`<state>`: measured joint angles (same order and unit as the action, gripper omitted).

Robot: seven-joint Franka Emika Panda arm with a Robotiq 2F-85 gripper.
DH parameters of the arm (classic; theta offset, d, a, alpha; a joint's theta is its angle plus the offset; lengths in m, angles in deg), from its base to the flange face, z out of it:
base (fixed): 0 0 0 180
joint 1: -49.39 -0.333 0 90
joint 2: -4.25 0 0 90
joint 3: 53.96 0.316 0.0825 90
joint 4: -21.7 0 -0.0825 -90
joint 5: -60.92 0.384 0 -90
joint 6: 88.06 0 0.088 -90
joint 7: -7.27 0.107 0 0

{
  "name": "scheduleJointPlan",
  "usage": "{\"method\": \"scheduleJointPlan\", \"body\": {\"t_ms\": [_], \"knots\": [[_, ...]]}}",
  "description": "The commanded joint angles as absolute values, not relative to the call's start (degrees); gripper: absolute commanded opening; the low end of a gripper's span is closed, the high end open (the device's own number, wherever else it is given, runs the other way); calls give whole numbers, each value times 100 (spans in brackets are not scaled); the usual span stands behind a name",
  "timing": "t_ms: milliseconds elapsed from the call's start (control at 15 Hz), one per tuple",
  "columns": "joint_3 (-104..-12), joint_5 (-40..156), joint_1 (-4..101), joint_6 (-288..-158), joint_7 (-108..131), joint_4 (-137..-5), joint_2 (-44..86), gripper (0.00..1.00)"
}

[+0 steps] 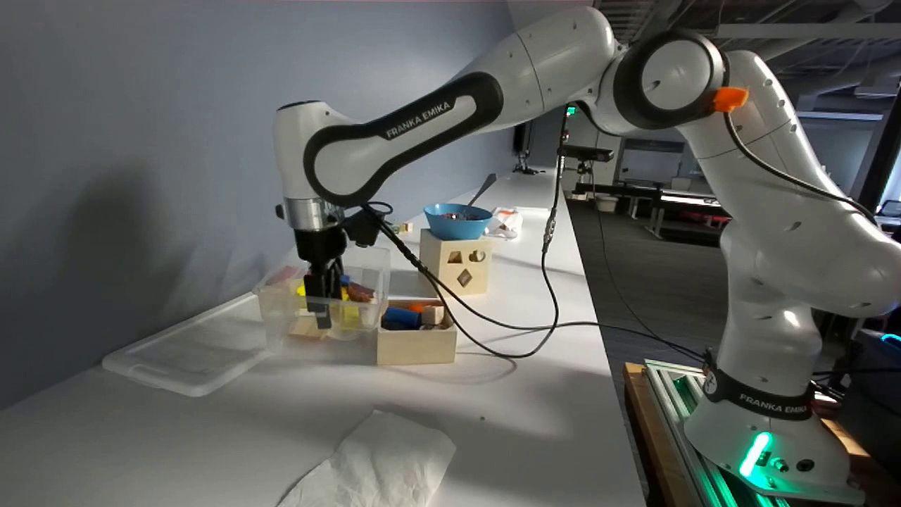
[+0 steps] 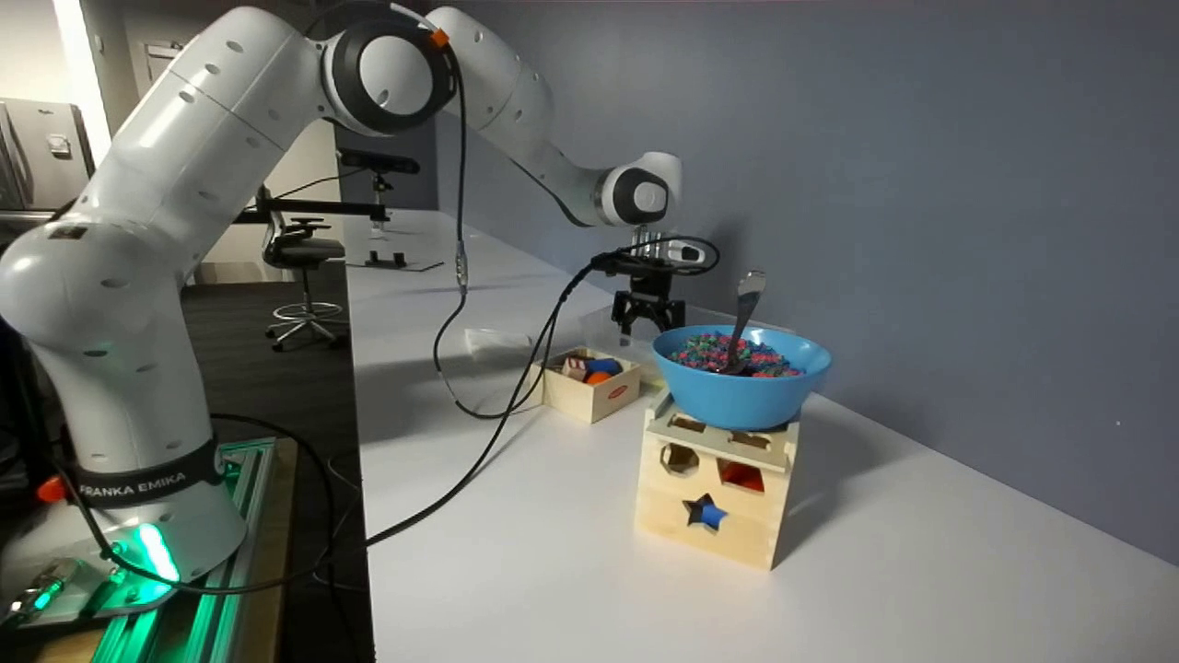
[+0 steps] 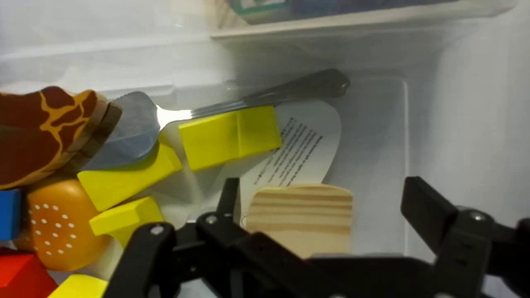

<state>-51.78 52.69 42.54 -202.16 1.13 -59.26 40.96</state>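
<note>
in an exterior view, looking along white counter [image 1: 521, 422], tilted slightly down; wall [image 1: 176, 105] at frame left, robot base [image 1: 795, 436] near at right, clear bin [image 1: 281, 320] mid-distance. in an exterior view, facing opposite way along counter: base at left, wall at right, blue bowl [image 2: 737, 401] nearer than bin. in both exterior views, shared: arm [image 1: 436, 105], bowl, wooden box [image 2: 707, 477], small tray [image 2: 582, 398]. wrist view: very close, looking down into bin, gripper fingers [image 3: 428, 211] along bottom.
</note>
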Motion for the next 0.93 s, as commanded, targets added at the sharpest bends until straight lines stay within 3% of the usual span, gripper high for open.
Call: {"method": "scheduleJointPlan", "body": {"t_ms": [0,467,867], "knots": [[-4927,5225,4098,-20494,-182,-5875,4145,100],[-5060,4926,3754,-21268,220,-5961,3881,100],[-5282,5039,4076,-21227,285,-5809,4146,100]]}}
